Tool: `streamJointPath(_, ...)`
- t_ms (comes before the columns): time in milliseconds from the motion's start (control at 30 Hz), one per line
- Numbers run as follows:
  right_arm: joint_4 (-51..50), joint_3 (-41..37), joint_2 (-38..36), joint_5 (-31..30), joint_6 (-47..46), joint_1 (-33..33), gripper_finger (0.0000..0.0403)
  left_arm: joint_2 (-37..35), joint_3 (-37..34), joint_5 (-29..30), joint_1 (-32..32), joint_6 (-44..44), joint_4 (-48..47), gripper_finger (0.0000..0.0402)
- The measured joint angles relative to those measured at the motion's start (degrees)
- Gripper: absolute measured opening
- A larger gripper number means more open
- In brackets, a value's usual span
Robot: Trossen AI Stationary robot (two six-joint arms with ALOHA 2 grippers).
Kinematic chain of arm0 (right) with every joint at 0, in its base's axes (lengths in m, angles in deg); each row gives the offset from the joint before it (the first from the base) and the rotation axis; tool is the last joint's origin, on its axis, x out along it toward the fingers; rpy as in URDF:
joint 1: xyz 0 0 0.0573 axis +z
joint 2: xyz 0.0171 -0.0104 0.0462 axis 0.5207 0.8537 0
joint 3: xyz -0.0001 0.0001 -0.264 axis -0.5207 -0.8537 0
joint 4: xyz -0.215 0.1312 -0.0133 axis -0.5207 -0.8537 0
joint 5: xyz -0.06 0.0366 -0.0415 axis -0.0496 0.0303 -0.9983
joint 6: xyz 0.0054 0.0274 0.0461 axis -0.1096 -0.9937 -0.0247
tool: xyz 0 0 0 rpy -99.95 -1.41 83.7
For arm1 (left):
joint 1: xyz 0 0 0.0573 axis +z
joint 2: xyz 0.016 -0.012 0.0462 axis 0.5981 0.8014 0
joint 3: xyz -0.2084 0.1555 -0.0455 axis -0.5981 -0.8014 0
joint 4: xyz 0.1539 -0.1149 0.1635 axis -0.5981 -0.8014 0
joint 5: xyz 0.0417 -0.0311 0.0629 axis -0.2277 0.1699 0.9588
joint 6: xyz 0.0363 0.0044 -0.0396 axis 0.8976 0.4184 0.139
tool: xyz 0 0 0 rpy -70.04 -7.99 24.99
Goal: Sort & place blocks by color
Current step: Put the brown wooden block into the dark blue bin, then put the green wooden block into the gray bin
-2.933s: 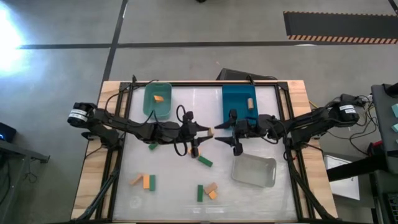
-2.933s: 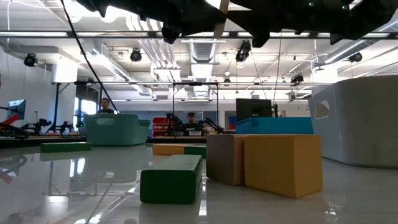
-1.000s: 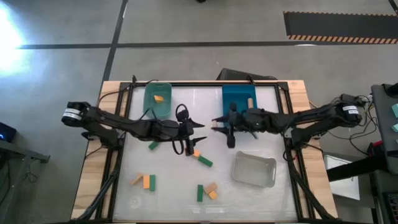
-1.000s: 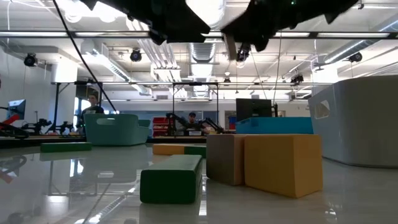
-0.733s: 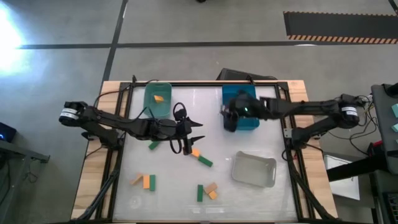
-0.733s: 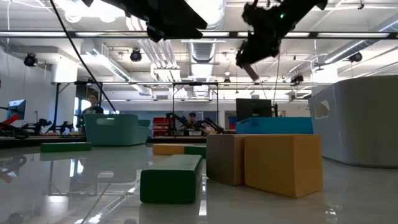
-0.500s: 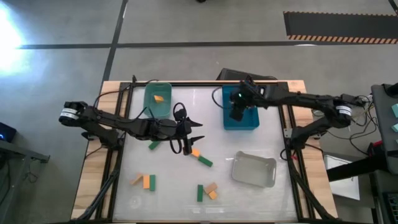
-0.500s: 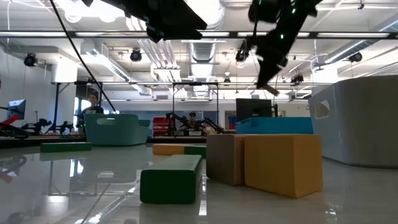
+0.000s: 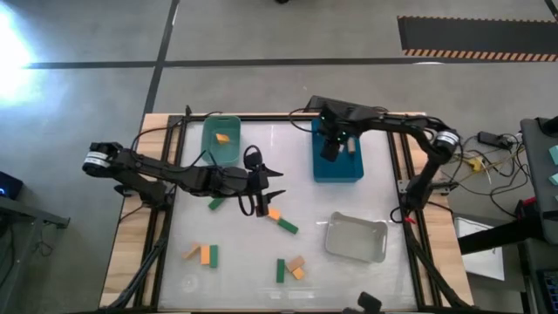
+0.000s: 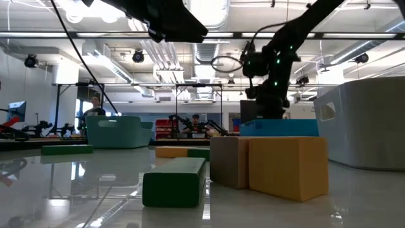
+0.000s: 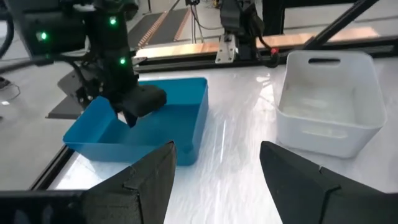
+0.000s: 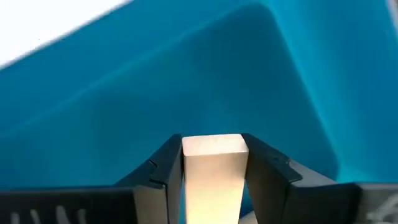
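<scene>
Nearest the low camera, a dark green rectangular block (image 10: pixel 174 181), a pale tan wooden block (image 10: pixel 228 161) and an orange block (image 10: pixel 289 166) are seen resting on the glossy white table (image 9: pixel 235 279). Farther in, the left gripper (image 9: pixel 272 186) is held over the table's middle, its fingers (image 11: pixel 140 183) spread apart and empty. Farthest, a pale tan wooden block (image 12: pixel 213 168) is clamped between the fingers of the right gripper (image 9: pixel 330 150) inside the deep blue plastic bin (image 9: pixel 336 167).
</scene>
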Motion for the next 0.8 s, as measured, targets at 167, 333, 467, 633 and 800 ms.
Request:
streamJointPath(167,0.17,1.45,3.39,-0.43,-0.52,-0.84,0.0122,-0.02,0.00,0.00,0.00,-0.35,-1.86,0.0217)
streamJointPath(333,0.55,2.19,4.28,-0.40,-1.55,-0.93,0.0166,-0.02,-0.02,0.00,0.00,-0.52,-3.47,0.0217)
streamJointPath(467,0.48,2.17,3.88,-0.43,-1.66,-0.93,0.0210,-0.02,-0.02,-0.02,0.00,-0.57,-3.98,0.0217)
streamJointPath(633,0.46,2.17,1.22,-0.43,-3.17,-0.93,0.0229,-0.02,-0.02,-0.02,0.00,-0.72,-5.47,0.0217)
streamJointPath(800,0.18,2.17,-3.84,-0.47,-5.75,-0.11,0.0224,-0.04,-0.49,-0.03,0.00,-3.43,-7.28,0.0217)
